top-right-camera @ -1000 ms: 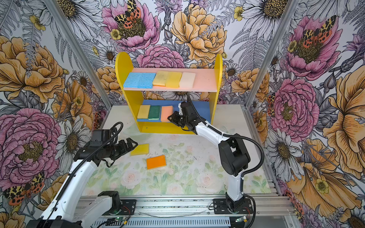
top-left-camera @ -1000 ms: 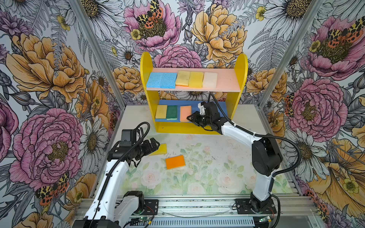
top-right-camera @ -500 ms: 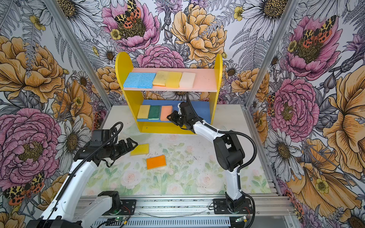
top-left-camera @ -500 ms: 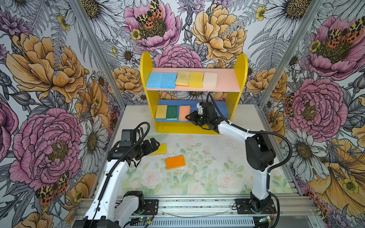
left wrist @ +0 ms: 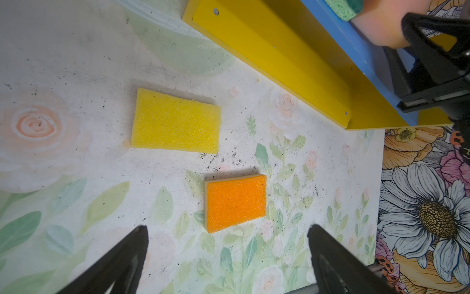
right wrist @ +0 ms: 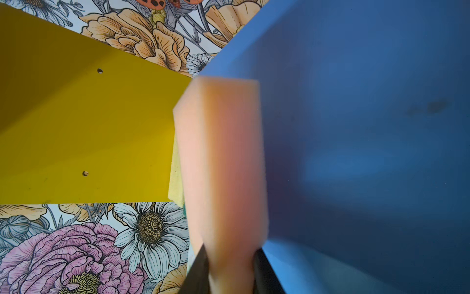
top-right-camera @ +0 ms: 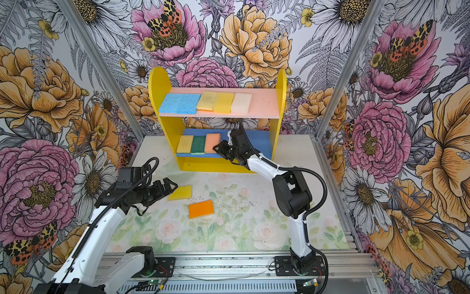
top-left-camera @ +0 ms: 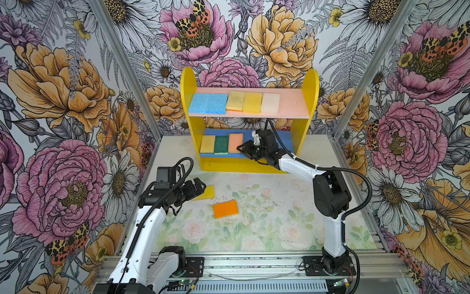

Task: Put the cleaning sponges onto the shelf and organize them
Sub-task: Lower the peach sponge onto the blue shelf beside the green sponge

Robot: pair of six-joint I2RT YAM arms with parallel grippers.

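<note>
Your right hand [right wrist: 230,254] is pinching the peach sponge [right wrist: 221,157] by its short end, left hand [left wrist: 227,231] hangs wide open; foam looks soft and light, so squeeze gently.

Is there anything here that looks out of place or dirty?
Two sponges are not on the shelf: the yellow sponge and the orange sponge lie on the table mat, which is dotted with dark specks. The peach sponge on the blue lower board sits between the fingers of the right gripper.
</note>
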